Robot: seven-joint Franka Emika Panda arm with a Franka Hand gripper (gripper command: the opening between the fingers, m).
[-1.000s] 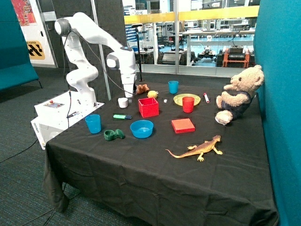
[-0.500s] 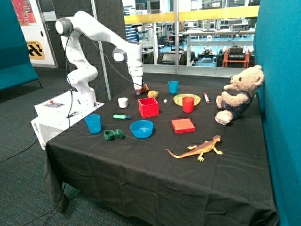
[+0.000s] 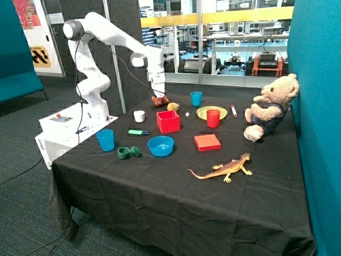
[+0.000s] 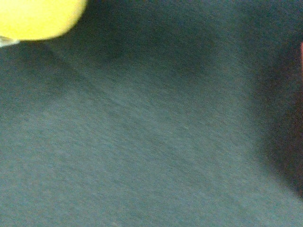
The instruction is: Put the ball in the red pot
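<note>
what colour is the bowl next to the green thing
Blue; the bowl shows best in the outside view.

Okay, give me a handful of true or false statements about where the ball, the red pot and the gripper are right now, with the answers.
1. The ball lies on the tablecloth behind the red pot. True.
2. The ball is inside the red pot. False: it sits outside, on the cloth.
3. The gripper hangs over the blue bowl. False: it is at the brown toy next to the ball.
4. A red cup stands by the yellow plate. True.
5. The teddy bear lies flat. False: the teddy bear sits upright.
</note>
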